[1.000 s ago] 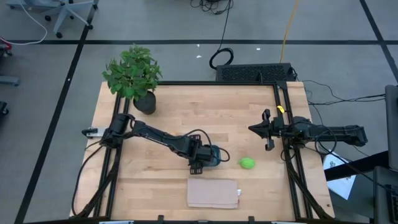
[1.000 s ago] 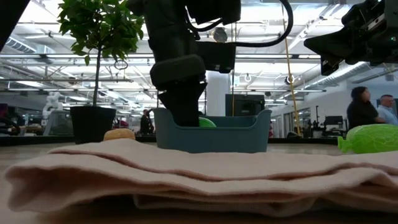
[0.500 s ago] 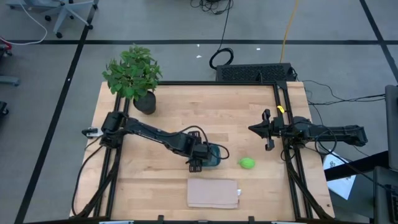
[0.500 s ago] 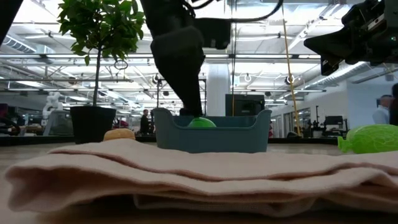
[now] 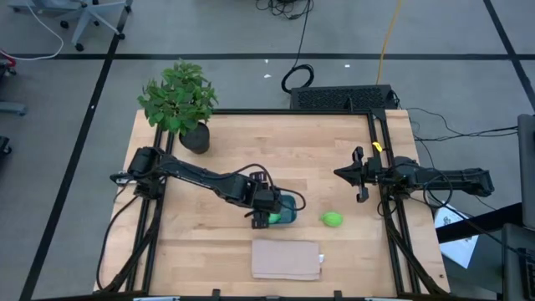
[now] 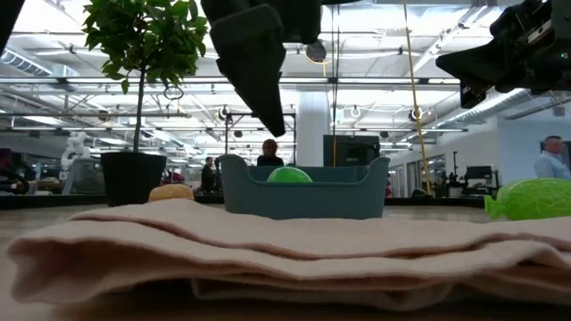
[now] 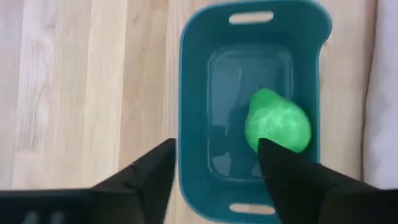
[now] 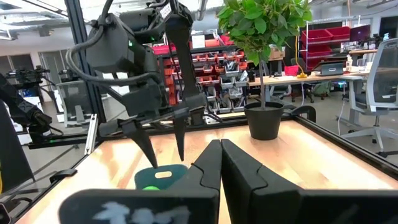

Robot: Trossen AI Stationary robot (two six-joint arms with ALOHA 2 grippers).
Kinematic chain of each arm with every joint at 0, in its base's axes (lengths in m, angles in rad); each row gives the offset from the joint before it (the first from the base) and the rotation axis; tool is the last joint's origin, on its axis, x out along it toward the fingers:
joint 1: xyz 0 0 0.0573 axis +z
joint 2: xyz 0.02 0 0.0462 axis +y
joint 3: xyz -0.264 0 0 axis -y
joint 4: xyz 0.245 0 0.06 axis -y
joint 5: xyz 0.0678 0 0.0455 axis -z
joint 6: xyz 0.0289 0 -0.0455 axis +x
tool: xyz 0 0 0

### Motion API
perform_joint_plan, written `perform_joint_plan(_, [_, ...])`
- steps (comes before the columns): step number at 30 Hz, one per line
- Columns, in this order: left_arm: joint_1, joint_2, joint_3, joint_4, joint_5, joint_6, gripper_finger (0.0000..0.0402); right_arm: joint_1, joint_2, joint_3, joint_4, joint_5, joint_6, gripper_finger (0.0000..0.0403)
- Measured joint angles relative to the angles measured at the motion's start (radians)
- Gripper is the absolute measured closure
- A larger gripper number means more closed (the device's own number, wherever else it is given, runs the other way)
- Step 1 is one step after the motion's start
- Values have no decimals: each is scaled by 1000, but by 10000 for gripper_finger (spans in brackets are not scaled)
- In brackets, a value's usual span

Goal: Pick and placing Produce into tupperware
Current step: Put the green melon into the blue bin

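The left end effector (image 7: 214, 163) is held above the small teal-blue rectangular plastic container (image 7: 193, 99), fingers spread and empty. A bright green roundish item (image 7: 277, 123) lies inside, against one long wall. A second bright green roundish item (image 5: 333, 220) rests on bare wood of the desk (image 5: 318, 159) just beside the container. A flat beige folded cloth (image 5: 287, 260) borders the near edge. The right end effector (image 5: 358, 176), fingers closed, is parked well apart.

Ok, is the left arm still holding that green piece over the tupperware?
No, the green produce lies on the floor of the tupperware, and the left gripper is above it with open, empty jaws.
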Motion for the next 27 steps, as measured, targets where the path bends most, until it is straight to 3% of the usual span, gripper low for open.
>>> perform_joint_plan(11, [7, 0, 0, -7, 12, 24, 390, 0, 0, 0, 0, 0, 0, 403])
perform_joint_plan(27, [10, 0, 0, -8, 18, 46, 389, 0, 0, 0, 0, 0, 0, 403])
